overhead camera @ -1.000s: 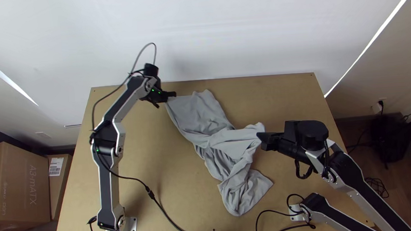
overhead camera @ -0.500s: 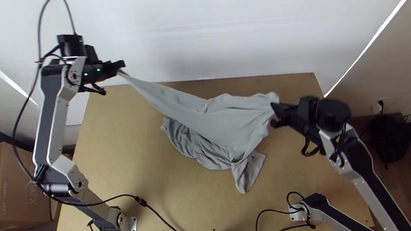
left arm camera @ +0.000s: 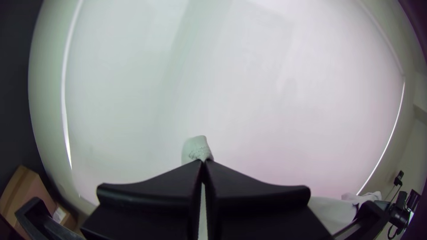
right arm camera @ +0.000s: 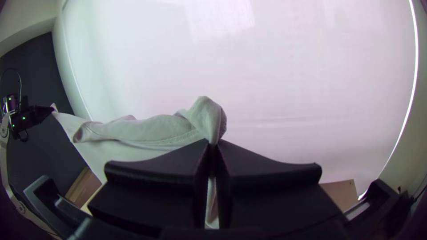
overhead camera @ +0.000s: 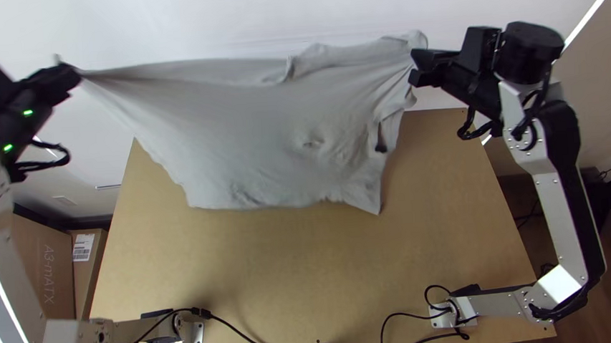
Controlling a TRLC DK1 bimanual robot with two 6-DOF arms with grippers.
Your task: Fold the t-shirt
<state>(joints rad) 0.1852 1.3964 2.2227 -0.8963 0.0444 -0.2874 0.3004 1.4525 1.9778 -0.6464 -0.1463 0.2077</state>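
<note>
Left claw [overhead camera: 71,74] and right claw [overhead camera: 415,69] each pinch an end of the grey t-shirt [overhead camera: 245,132], pulled wide between them.
It hangs across the upper left and upper middle of the frame, its lower edge over the far part of the bench [overhead camera: 277,274]; whether it touches down there, I can't tell. Both claws are pressed together on the cloth, a small tuft poking out past the tips. I'd call it light, thin and floppy, nothing to break, but apt to sag or slip if either pinch is shallow. The top edge looks taut near the left claw and bunched near the right one. Those two upper corners seem the right hold for laying it flat; afterwards, I'd take the hem by its corners to fold.
</note>
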